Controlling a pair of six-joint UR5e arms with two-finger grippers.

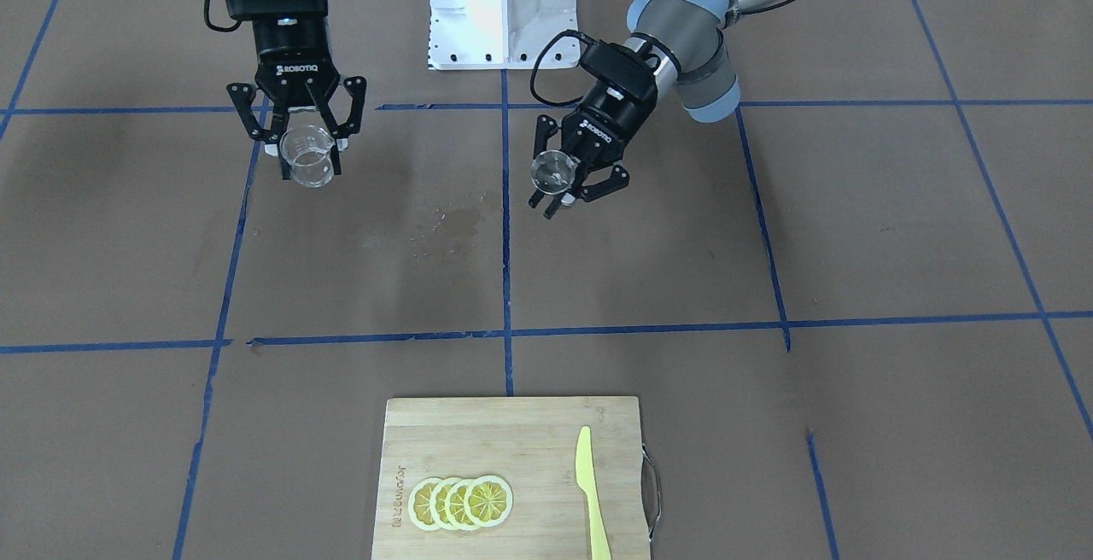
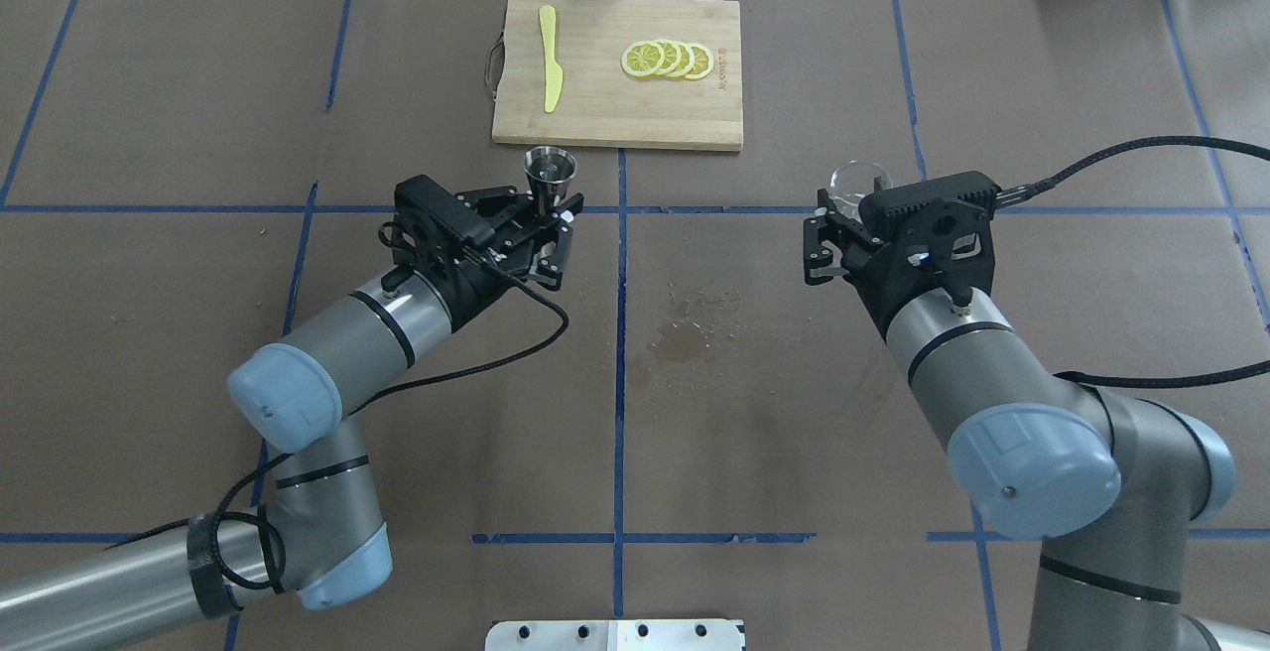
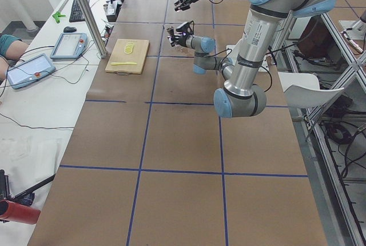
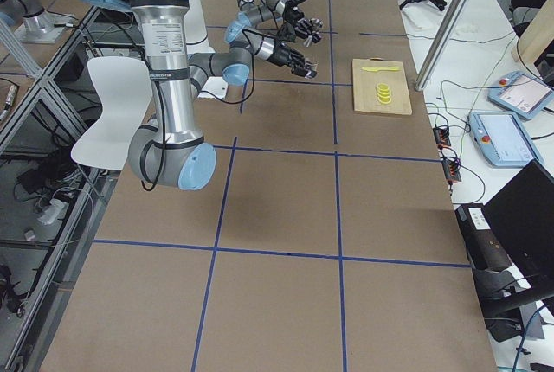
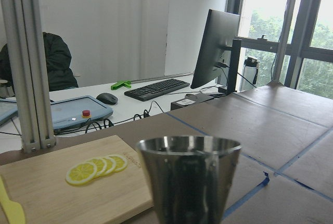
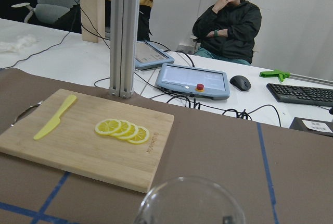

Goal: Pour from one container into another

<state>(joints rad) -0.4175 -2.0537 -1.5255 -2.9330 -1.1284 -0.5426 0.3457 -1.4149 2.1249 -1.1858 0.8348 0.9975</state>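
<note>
Left gripper [image 1: 570, 189]: jaws clamped on the steel jigger [image 1: 551, 169] at its narrow waist. The jigger is held clear of the table and, in the left wrist view, stands upright with its mouth open upward.

Right gripper [image 1: 309, 150]: jaws closed on the clear glass cup [image 2: 855, 180], which is also off the table.

Position, taken from the cutting board [image 2: 615, 105]: both vessels are on the robot's side of the board. The jigger is toward the end with the yellow knife [image 2: 549, 70]. The glass is out past the end with the lemon slices [image 2: 667, 59]. The two vessels are well apart.

Contents: I cannot tell whether the glass holds any liquid, as it is clear and small in every view. A damp patch [image 2: 685, 333] marks the table covering on the robot's side of the board, between the arms.

Assessment: both vessels are grasped and lifted, and the pour looks to be over. The step in hand looks to be carrying them apart.

The next move calls for setting the glass and the jigger down, each on its own side. The jigger should be kept level throughout.
</note>
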